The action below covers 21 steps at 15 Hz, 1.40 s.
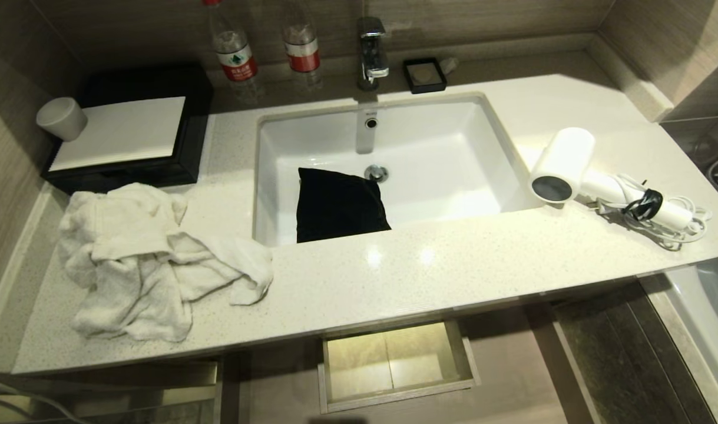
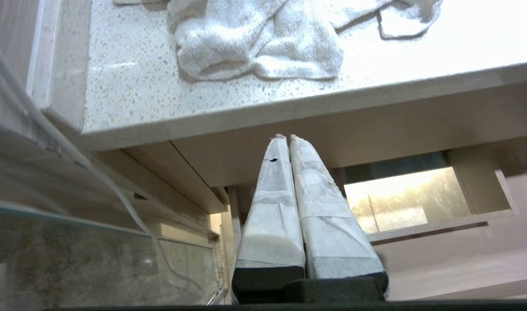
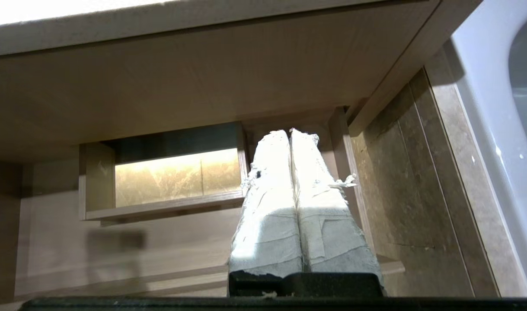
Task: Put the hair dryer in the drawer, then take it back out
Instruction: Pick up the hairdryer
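Right now I see the hair dryer (image 1: 576, 168) lying on the countertop (image 1: 394, 271) just right of the sink (image 1: 453, 153), its grey end facing me and its tied cord bundled beside the handle. The drawer (image 1: 397, 397) stands pulled out below the sink. A towel (image 1: 152, 259) is heaped left of the sink. My left gripper (image 2: 288, 137) and right gripper (image 3: 289, 131) hang below the countertop edge, fingers pressed together, holding nothing.

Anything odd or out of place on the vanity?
Yes: a black pouch lies inside the sink, and a crumpled white towel is heaped on the countertop. The hair dryer lies beside the basin.
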Motion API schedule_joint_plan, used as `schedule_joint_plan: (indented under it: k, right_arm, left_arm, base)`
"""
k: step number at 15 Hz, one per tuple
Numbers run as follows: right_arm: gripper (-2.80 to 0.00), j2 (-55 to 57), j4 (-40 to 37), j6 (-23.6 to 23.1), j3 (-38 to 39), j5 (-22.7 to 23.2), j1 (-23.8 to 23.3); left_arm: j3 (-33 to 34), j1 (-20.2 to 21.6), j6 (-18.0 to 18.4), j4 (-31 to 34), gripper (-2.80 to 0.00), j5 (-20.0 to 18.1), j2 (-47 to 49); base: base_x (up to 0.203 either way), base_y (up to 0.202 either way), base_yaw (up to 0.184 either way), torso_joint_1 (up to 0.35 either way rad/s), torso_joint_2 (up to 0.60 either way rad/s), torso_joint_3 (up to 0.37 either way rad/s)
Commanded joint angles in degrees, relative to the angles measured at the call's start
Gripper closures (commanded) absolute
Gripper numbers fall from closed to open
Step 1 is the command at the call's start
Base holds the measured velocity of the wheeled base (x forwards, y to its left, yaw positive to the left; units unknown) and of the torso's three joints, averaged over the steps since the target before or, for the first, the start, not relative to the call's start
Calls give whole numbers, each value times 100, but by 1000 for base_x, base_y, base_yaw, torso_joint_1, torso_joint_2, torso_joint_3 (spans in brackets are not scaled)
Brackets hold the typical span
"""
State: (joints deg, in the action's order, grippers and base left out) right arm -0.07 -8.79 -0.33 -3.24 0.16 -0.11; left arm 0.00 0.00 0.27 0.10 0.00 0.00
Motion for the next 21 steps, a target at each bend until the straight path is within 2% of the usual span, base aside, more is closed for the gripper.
schedule_joint_plan:
  k: [1, 9, 11, 15, 17, 21]
  right_arm:
    - [0, -10, -18, 42, -1, -7, 2]
    - [0, -8, -71, -1, -152, 35, 2]
    - [0, 82, -293, -51, -716, 85, 2]
    - [0, 933, -1663, -326, -2609, 109, 2]
    - [0, 1715, -2052, -550, -3162, 116, -2]
    - [0, 3482, -2173, -679, -3847, 6, -12]
  left_arm:
    - [7, 0, 0, -1, 0, 0, 0]
    - [9, 0, 0, -1, 0, 0, 0]
    - [9, 0, 0, -1, 0, 0, 0]
    - [9, 0, 0, -1, 0, 0, 0]
    - [2, 0, 0, -1, 0, 0, 0]
    - [9, 0, 0, -1, 0, 0, 0]
  base:
    - [0, 0, 0, 119, -80, 32]
    - [0, 0, 0, 7, -6, 3]
    - [0, 0, 0, 0, 0, 0]
    - [0, 0, 0, 0, 0, 0]
    - [0, 0, 0, 0, 0, 0]
    - [0, 0, 0, 0, 0, 0]
